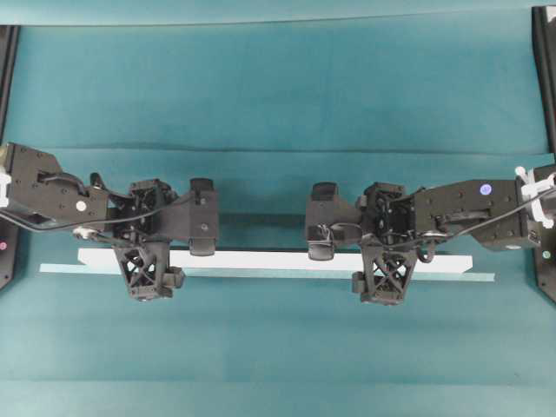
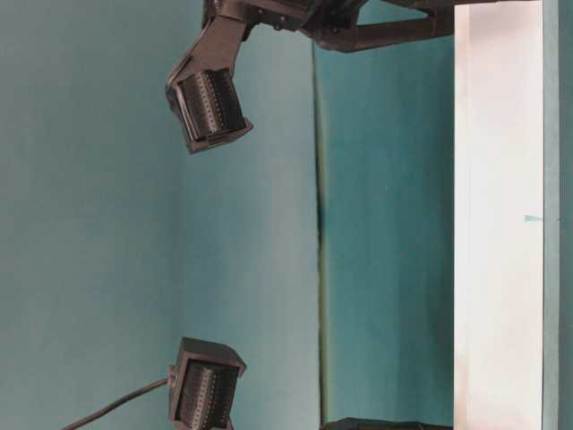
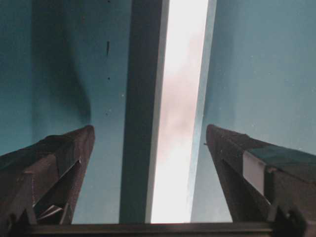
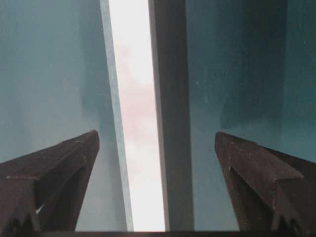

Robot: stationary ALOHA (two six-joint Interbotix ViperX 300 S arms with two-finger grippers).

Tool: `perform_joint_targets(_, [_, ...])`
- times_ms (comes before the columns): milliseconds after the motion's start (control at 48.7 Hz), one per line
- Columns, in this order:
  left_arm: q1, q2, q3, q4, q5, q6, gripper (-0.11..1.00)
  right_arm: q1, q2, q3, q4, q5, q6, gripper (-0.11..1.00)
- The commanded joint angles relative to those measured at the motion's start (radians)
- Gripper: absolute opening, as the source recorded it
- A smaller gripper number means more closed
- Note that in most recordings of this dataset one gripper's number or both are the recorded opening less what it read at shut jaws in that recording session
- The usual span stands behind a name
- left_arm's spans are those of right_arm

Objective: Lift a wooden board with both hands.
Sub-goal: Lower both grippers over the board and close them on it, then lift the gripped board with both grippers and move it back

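The wooden board (image 1: 269, 260) is lying flat on the teal table cover (image 1: 278, 87), running left to right across most of the overhead view. A thin pale teal strip of tape (image 1: 261, 274) is lying just beside its near edge.

The left gripper (image 1: 169, 252) is hanging over the board's left portion, and its jaws are standing wide apart. In the left wrist view the two fingers (image 3: 59, 168) are straddling the board (image 3: 180, 113), one on each side, with clear cloth showing between each finger and the plank. Nothing is being held.

The right gripper (image 1: 352, 254) is hanging over the board's right portion with its jaws equally wide. In the right wrist view its fingers (image 4: 59, 173) are flanking the board (image 4: 136, 113) without touching it.

In the table-level view the board (image 2: 497, 224) is resting on the cloth.
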Motion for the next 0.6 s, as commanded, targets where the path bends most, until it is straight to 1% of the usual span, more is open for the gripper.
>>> perform_joint_targets(0, [-0.002, -0.005, -0.005, 0.003, -0.006, 0.0, 0.97, -0.002, 0.014, -0.002, 0.002, -0.005, 0.006, 0.93])
perform_joint_targets(144, [0.002, -0.002, -0.005, 0.003, -0.006, -0.003, 0.95, 0.0, 0.023, -0.003, 0.002, -0.005, 0.008, 0.92])
perform_joint_targets(185, [0.002, -0.003, -0.005, 0.003, -0.003, -0.002, 0.93, 0.0, 0.023, -0.005, 0.002, -0.002, 0.008, 0.89])
perform_joint_targets(226, [0.0, -0.003, -0.005, 0.003, -0.002, -0.002, 0.88, 0.0, 0.023, -0.005, 0.002, -0.002, 0.008, 0.82])
perform_joint_targets(267, [-0.002, -0.003, -0.005, 0.003, 0.0, -0.002, 0.81, 0.002, 0.025, -0.006, 0.003, 0.002, 0.006, 0.73])
perform_joint_targets(308, [-0.003, -0.003, -0.005, 0.003, 0.002, -0.003, 0.71, 0.005, 0.025, -0.008, 0.003, 0.005, 0.003, 0.62])
perform_joint_targets(370, [-0.002, -0.002, -0.011, 0.003, 0.003, 0.002, 0.52, 0.006, 0.025, -0.009, 0.003, 0.006, 0.002, 0.41])
perform_joint_targets(432, [0.002, -0.002, -0.012, 0.003, 0.003, 0.002, 0.33, 0.009, 0.025, -0.009, 0.009, 0.009, 0.002, 0.25])
perform_joint_targets(452, [0.002, 0.0, -0.014, 0.003, 0.005, 0.005, 0.28, 0.009, 0.025, -0.009, 0.011, 0.011, 0.002, 0.22])
perform_joint_targets(493, [0.002, 0.0, -0.014, 0.003, 0.003, 0.005, 0.2, 0.011, 0.025, -0.009, 0.015, 0.011, 0.002, 0.21])
perform_joint_targets(514, [0.002, 0.0, -0.014, 0.003, 0.005, 0.005, 0.18, 0.012, 0.026, -0.009, 0.017, 0.009, 0.002, 0.21])
perform_joint_targets(575, [0.002, 0.0, -0.012, 0.003, 0.003, 0.005, 0.18, 0.014, 0.026, -0.009, 0.023, 0.011, 0.002, 0.21])
